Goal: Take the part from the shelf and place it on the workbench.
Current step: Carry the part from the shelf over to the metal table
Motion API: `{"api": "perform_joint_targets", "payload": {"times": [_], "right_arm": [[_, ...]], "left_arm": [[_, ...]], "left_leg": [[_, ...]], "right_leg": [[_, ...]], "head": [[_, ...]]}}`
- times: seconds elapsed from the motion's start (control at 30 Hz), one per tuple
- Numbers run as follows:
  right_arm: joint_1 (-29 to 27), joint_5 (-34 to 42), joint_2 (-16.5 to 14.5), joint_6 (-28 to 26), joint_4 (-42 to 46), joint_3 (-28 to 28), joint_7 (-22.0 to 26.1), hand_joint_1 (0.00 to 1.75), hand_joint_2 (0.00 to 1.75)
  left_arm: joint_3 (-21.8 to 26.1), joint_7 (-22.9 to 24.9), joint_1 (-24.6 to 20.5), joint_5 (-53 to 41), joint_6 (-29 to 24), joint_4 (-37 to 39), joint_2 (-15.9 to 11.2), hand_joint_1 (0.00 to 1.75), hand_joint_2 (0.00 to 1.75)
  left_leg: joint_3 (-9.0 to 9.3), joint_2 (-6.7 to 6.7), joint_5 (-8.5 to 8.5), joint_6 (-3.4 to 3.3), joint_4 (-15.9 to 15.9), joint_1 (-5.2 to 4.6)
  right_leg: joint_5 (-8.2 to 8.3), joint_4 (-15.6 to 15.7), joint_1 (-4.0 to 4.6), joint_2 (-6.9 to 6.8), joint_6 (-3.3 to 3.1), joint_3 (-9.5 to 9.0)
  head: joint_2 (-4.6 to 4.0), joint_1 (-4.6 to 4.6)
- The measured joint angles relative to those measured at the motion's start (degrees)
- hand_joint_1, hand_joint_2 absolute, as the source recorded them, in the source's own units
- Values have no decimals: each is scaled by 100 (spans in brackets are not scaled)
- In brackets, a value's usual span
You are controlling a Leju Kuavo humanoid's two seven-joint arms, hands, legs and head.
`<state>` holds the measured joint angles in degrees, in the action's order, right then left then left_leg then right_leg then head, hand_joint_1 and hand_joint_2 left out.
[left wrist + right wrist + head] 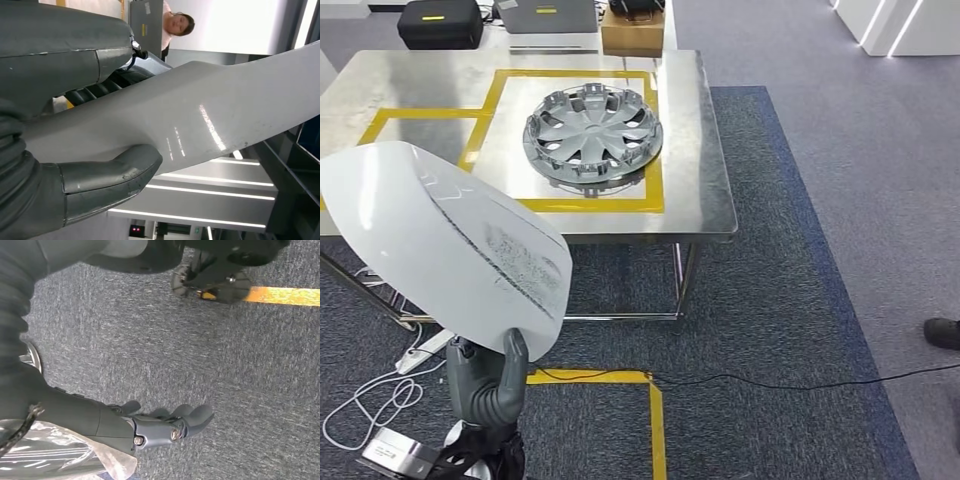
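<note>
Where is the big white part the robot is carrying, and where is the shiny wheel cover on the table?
white part point(433, 235), head view, middle of its glossy top face.
wheel cover point(593, 133), head view, on its centre hub.
left hand point(487, 382), head view, on its grey thumb side.

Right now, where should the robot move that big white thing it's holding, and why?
Probably carry it forward and up over the workbench. The left hand grips the white panel by its lower edge, out in front of the bench above the carpet. The wheel cover fills one taped box; the left one looks free.
</note>
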<state>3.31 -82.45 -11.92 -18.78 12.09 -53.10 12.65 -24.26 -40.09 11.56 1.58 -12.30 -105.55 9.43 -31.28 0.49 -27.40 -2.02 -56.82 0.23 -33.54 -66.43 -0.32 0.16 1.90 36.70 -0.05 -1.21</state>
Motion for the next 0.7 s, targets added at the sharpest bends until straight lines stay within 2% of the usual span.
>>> {"api": "perform_joint_targets", "payload": {"times": [0.03, 0.07, 0.1, 0.13, 0.2, 0.23, 0.27, 0.4, 0.43, 0.47, 0.53, 0.57, 0.6, 0.63, 0.67, 0.7], "right_arm": [[7, -7, 3, 16, 1, -3, -11, 0, 175], [7, -11, 5, 20, 1, -9, -20, 0, 175], [3, -14, 9, 22, 2, -18, -30, 0, 175], [-2, -16, 13, 20, 2, -27, -39, 0, 175], [-4, -25, 19, 14, 3, -45, -49, 0, 175], [4, -34, 22, 6, 4, -50, -58, 0, 175], [12, -50, 23, -8, 4, -53, -91, 0, 175], [-1, -161, 23, -176, 4, -58, -420, 0, 175], [-2, -195, 23, -225, 4, -60, -503, 0, 175], [2, -221, 23, -257, 4, -60, -569, 0, 175], [8, -248, 23, -283, 4, -60, -653, 0, 175], [8, -251, 23, -283, 4, -60, -681, 0, 175], [6, -251, 23, -283, 4, -60, -698, 0, 175], [6, -251, 23, -283, 4, -60, -709, 0, 175], [9, -251, 22, -283, 4, -60, -715, 0, 175], [11, -251, 21, -283, 4, -60, -716, 0, 175]], "left_arm": [[14, 0, 5, 13, 8, 0, 2, 175, 175], [27, 0, 11, 21, 14, 0, 2, 175, 175], [39, 0, 14, 26, 19, 0, 2, 175, 175], [48, 0, 17, 31, 24, 0, 2, 175, 175], [58, 0, 20, 37, 31, 0, 3, 175, 175], [62, 0, 19, 40, 34, 0, 5, 175, 175], [65, 0, 20, 44, 40, 0, 9, 175, 175], [78, 0, 21, 73, 52, -1, 34, 175, 175], [82, 0, 20, 75, 47, -2, 39, 175, 175], [86, 0, 20, 78, 37, -3, 42, 175, 175], [92, 0, 27, 79, 13, -4, 43, 175, 175], [97, 0, 35, 79, 2, -4, 43, 175, 175], [101, 0, 43, 79, -5, -4, 43, 175, 175], [105, 0, 48, 80, -8, -4, 44, 175, 175], [109, 0, 51, 80, -9, -5, 45, 175, 175], [111, 0, 50, 80, -9, -5, 48, 175, 175]], "left_leg": [[-10, 7, 2, -3, -1, -1], [-14, 13, 4, -3, -2, -2], [-14, 16, 4, -3, -3, -1], [-7, 14, 3, 1, -5, 2], [11, 8, -10, 32, -15, 2], [11, 5, -20, 61, -31, -8], [3, 2, -23, 93, -44, -20], [-34, -25, -61, 192, -117, -21], [-90, -32, -164, 217, -256, -15], [-204, -37, -329, 245, -522, -11], [-556, -36, -712, 280, -1314, -4], [-706, -36, -821, 283, -1643, -2], [-769, -35, -810, 275, -1775, -3], [-723, -30, -687, 256, -1674, -4], [-571, 1, -477, 223, -1350, -10], [-367, 106, -271, 177, -918, -28]], "right_leg": [[-160, -389, -6, -1, 22, 180], [-229, -651, -12, -1, 39, 297], [-190, -709, -19, -2, 50, 316], [-41, -520, -29, -4, 56, 214], [326, 289, -49, -19, 69, -212], [432, 642, -52, -19, 53, -401], [472, 852, -50, -19, 30, -515], [471, 918, -40, -38, -109, -559], [475, 924, -48, -60, -149, -561], [479, 931, -55, -88, -185, -562], [471, 929, -42, -151, -224, -559], [467, 928, -33, -189, -231, -560], [463, 927, -21, -231, -237, -565], [458, 927, -10, -275, -242, -574], [452, 927, 3, -320, -245, -588], [445, 927, 15, -365, -244, -603]], "head": [[0, -4], [0, -4], [0, -6], [0, -5], [0, -7], [0, -6], [0, -3], [0, 14], [0, 26], [0, 40], [1, 60], [1, 60], [1, 60], [0, 60], [0, 60], [0, 60]]}}
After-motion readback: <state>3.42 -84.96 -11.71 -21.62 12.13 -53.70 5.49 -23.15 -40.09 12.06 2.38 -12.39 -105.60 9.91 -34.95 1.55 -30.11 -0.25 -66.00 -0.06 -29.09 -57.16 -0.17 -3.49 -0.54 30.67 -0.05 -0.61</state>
